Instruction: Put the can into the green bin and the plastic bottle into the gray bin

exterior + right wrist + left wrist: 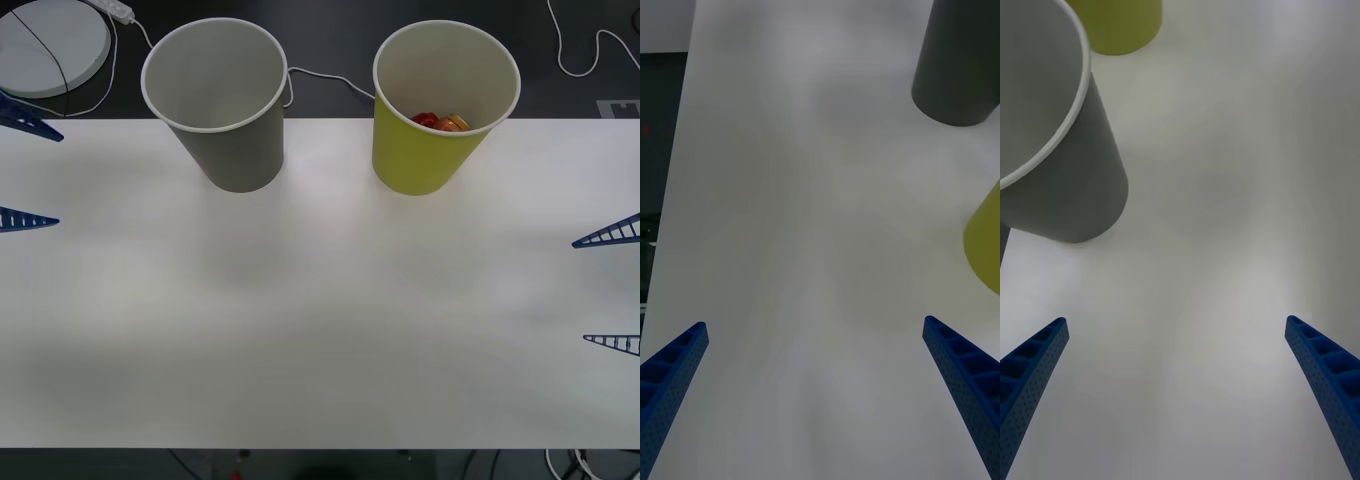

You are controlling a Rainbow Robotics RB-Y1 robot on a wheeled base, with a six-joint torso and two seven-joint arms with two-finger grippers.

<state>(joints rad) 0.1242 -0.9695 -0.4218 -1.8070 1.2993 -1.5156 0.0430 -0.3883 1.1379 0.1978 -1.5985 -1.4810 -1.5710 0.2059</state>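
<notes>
We see the can lying inside the green bin; beside it the gray bin shows no bottle; left pincer and right pincer flank both bins, fingers apart, empty

White table, a round white disc (with white cables) on the dark floor behind
</notes>
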